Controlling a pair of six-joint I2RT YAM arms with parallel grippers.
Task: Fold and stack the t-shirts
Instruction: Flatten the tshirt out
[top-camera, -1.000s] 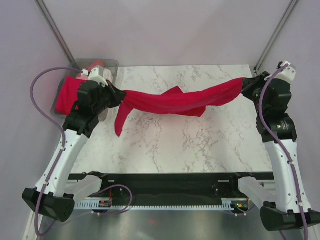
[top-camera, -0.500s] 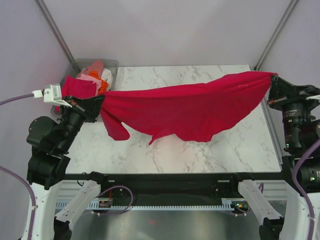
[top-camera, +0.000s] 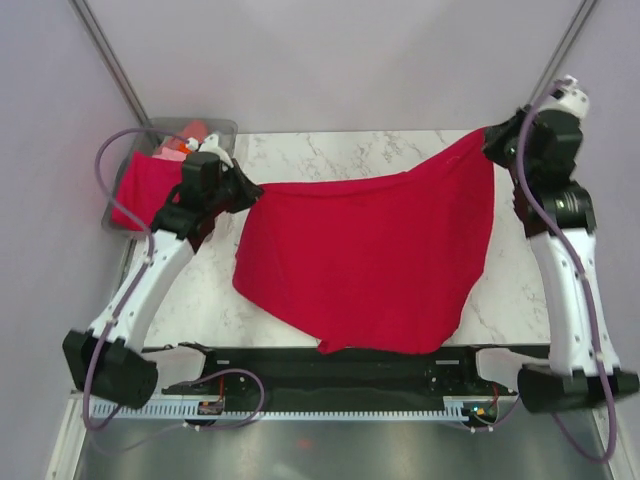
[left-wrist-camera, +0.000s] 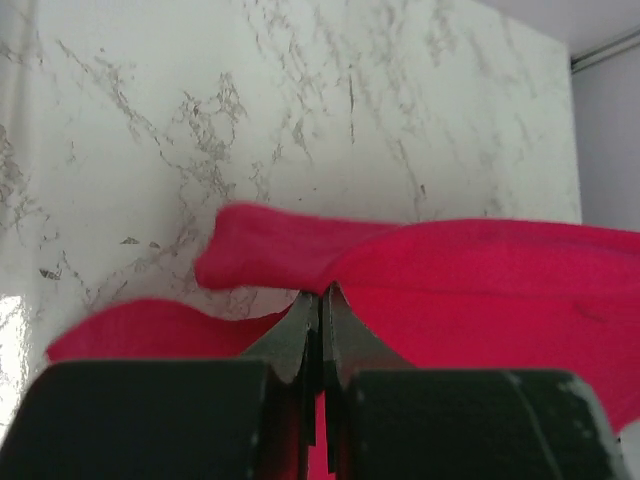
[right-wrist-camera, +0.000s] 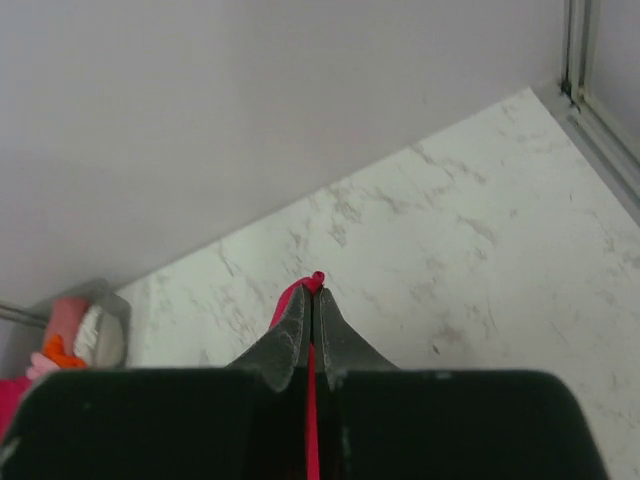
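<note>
The crimson red t-shirt (top-camera: 375, 255) hangs spread between my two grippers over the marble table (top-camera: 205, 290), its lower edge reaching the near edge. My left gripper (top-camera: 252, 190) is shut on the shirt's left upper corner; in the left wrist view (left-wrist-camera: 321, 293) cloth (left-wrist-camera: 450, 280) bunches at the fingertips. My right gripper (top-camera: 487, 143) is shut on the right upper corner; in the right wrist view (right-wrist-camera: 315, 290) a red edge (right-wrist-camera: 317, 280) pokes out between the jaws. Other t-shirts, a magenta-pink one (top-camera: 148, 188) among them, lie in the bin at back left.
The clear grey plastic bin (top-camera: 215, 129) stands at the table's back left corner, also seen in the right wrist view (right-wrist-camera: 95, 325). Frame posts rise at both back corners. A black rail (top-camera: 340, 372) runs along the near edge.
Both arms have swung back over the table from a high, wide stretch. The shirt has opened from a twisted band into a broad sheet hanging toward the near edge.
</note>
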